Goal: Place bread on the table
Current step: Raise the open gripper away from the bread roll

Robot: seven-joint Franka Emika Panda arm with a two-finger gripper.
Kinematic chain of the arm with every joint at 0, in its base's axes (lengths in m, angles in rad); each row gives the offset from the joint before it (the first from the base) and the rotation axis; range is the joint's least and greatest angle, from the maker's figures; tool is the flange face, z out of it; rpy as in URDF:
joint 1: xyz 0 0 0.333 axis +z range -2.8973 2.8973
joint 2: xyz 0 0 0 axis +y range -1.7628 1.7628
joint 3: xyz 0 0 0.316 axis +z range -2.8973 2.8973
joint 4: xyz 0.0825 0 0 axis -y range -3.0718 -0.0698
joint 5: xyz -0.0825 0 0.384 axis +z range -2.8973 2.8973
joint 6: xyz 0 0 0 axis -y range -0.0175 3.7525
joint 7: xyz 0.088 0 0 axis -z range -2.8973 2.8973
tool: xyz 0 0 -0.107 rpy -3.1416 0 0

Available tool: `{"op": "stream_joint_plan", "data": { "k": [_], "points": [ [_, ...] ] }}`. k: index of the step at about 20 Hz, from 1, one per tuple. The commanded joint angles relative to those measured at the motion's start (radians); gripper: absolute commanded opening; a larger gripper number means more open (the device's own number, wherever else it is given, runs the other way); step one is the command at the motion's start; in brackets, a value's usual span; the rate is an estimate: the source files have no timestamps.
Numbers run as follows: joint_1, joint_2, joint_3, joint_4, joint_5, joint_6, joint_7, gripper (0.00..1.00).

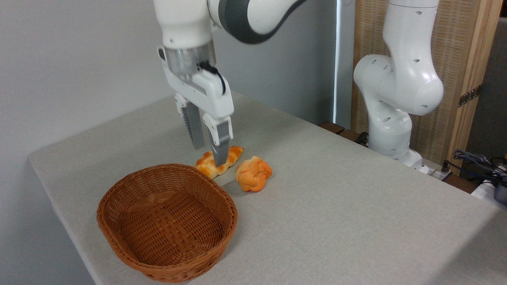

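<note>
The bread [253, 179], a small round golden-orange knotted roll, lies on the grey-beige table [336, 206] just right of the basket's far end. My gripper [208, 152] hangs open above and to the left of it, well clear of the roll, with nothing between its grey fingers [221, 148]. The fingers stand in front of the longer braided loaf [218, 161], partly hiding it.
A brown wicker basket [166, 221] with nothing in it sits near the table's front left edge. The braided loaf lies just behind the basket, close to the roll. The arm's white base [392, 118] stands at the back right, with cables [475, 162] beyond.
</note>
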State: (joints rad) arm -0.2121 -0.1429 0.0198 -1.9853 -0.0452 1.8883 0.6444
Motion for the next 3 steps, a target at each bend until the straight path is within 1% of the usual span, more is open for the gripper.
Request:
{"op": "stream_joint_plan", "data": {
  "k": [1,3],
  "points": [
    [0.005,0.011,0.028,0.077,0.001,0.011,-0.019,1.00],
    [0.005,0.016,0.055,0.085,-0.004,0.012,-0.014,1.00]
  ]
}}
